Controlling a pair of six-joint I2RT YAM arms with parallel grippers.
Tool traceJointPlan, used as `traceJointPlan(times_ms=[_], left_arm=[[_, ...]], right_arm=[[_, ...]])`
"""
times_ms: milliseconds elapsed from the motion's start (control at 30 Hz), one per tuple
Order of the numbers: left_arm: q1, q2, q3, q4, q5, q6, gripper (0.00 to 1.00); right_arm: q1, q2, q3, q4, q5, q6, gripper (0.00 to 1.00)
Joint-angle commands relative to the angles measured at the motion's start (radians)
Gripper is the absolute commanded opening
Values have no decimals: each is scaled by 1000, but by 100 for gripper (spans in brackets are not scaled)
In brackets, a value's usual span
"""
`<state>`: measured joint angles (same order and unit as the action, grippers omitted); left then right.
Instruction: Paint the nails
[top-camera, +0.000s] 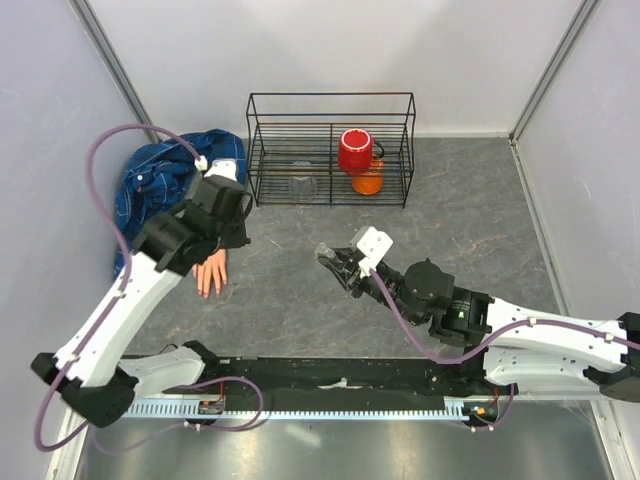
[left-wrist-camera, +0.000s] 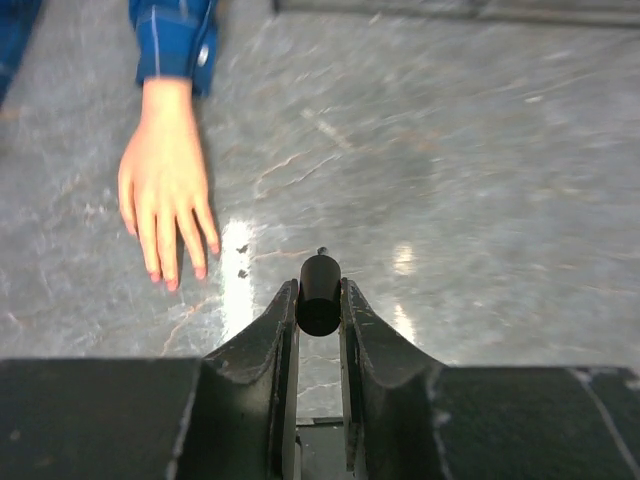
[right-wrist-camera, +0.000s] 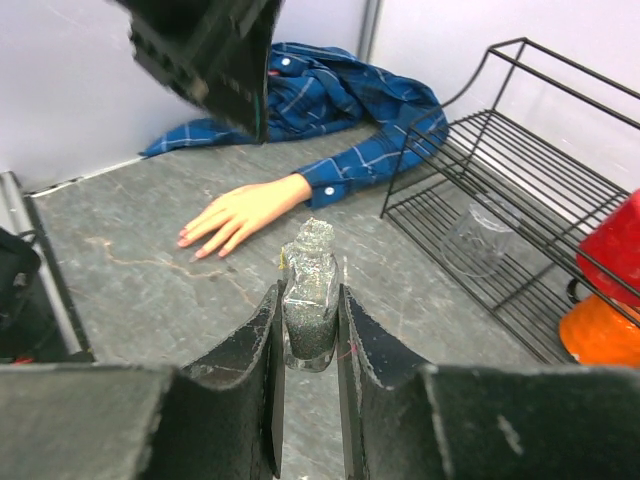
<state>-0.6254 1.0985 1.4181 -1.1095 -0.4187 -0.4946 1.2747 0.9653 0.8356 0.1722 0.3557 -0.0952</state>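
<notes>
Nails (left-wrist-camera: 171, 285) tiny, pinkish, on smooth peach fake hand (left-wrist-camera: 165, 190).

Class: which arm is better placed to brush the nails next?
Probably left: the left gripper grips the brush cap near the fake hand; the right gripper holds the bottle, farther off.

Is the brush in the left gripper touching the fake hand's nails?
No, the left gripper holds the brush cap apart from the fake hand, bare table between them.
</notes>
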Motion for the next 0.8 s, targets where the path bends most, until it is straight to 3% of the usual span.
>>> traceJointPlan(times_ms=[0,233,500,767], left_arm=[[145,17,-115,89,38,-22,2],[268,-26,-315,100,-9,-208,2],[380,0,-507,172,14,-268,2],[421,12,-576,197,52,-305,2]], right_arm=[[-43,-10,33,72,0,-18,0],[-95,-59,-24,76,-50,34,0],[-95,-83,-44,66,-47,42,0],[-98,-60,-59,90,-40,41,0]])
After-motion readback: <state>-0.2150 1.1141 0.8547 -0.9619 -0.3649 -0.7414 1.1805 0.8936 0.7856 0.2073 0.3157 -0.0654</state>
